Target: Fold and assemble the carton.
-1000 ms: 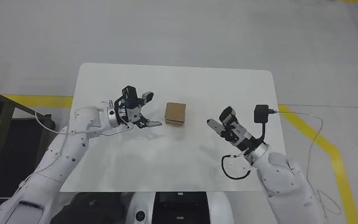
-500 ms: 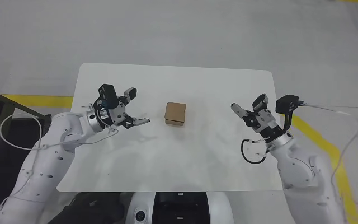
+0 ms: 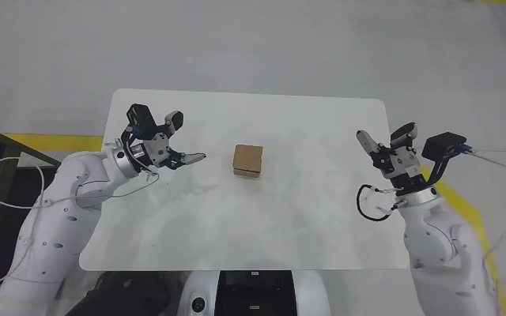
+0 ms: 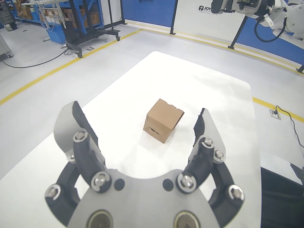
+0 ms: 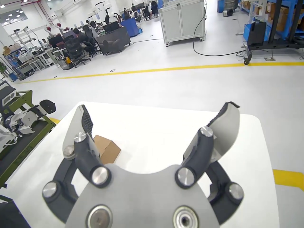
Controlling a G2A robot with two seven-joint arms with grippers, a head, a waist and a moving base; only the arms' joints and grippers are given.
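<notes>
**Two empty grippers, carton alone mid-desk**

Desk (image 3: 300,126): white, carton near its centre.
Carton (image 3: 248,159): brown, looks folded into a closed cube, resting flat, well apart from both arms.
Left gripper (image 3: 187,139): released, jaws spread, empty, facing the carton.
Right gripper (image 3: 385,136): released, empty, at the desk's right edge.
Risk: the box looks light. A one-sided push on a flap, with nothing bracing it, would likely make it skid or tip.

top: overhead, looking down | wrists: low, facing inward | shared: carton (image 3: 248,159), table (image 3: 316,118)
</notes>
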